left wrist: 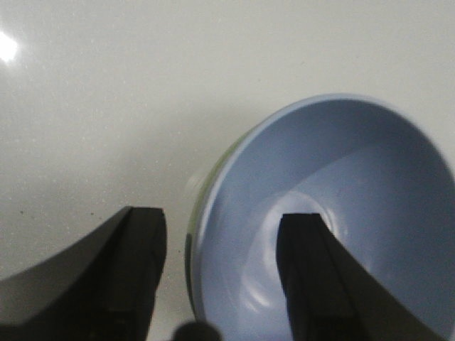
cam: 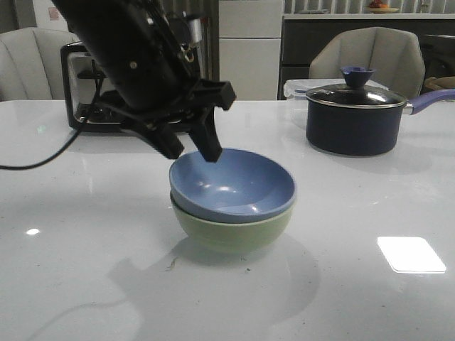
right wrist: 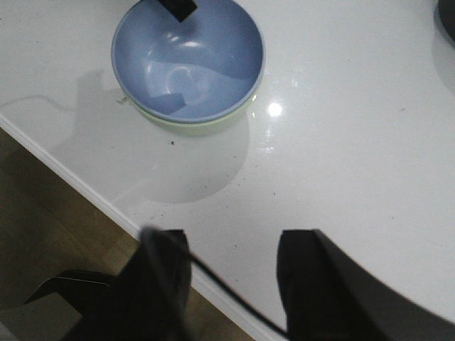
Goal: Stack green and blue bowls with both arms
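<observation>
1. Dusty blue matte bowl (cam: 234,186) sat nested inside the pale sage green matte bowl (cam: 234,231), both near the middle of the glossy white table (cam: 370,213). The blue one looked a bit tilted in there.
2. Left gripper (cam: 192,151) hung right at the blue bowl's back-left rim, jaws spread apart, one finger (left wrist: 313,277) over the inside and the other outside. It gripped nothing.
3. Right gripper (right wrist: 227,273) was well away from the stack, near the table edge over bare tabletop, jaws also apart and empty.
4. Other stuff: a dark lidded saucepan with a bluish handle (cam: 355,117) stood off at the back right, well clear of the bowls.
5. Black toaster-looking appliance (cam: 89,89) sat back left, mostly hidden behind the left arm, with a black cable (cam: 35,163) trailing off the arm above the table.
</observation>
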Tool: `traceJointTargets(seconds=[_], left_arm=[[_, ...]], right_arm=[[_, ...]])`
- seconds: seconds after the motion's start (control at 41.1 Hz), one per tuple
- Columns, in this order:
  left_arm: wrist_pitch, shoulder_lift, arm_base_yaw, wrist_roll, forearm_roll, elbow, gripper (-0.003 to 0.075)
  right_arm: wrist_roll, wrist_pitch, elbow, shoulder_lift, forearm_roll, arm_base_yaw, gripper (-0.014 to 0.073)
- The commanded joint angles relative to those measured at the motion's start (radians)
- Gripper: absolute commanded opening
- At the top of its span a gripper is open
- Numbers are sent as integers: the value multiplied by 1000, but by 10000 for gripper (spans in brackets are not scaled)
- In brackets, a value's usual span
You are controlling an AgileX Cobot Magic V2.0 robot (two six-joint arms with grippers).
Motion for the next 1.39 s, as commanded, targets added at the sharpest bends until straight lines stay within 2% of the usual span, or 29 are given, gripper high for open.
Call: traceJointTargets(seconds=[0.0, 0.195, 0.365, 0.926, 1.12, 1.364], left_arm=[[-13, -132, -9, 44, -22, -33, 409], [8, -312, -9, 121, -18, 37, 401], [8, -502, -9, 200, -9, 184, 401], [8, -1148, -9, 201, 33, 594, 401], [8, -1266, -9, 201, 35, 668, 401], [9, -1278, -9, 175, 54, 707, 400]], right_arm=[[-15, -55, -28, -7, 2, -3, 416], [-15, -55, -28, -7, 2, -3, 416], [-15, -55, -28, -7, 2, -3, 416], [-15, -55, -28, -7, 2, -3, 416], [-15, -57, -28, -7, 2, -3, 416], [-15, -45, -28, -6, -42, -3, 416]])
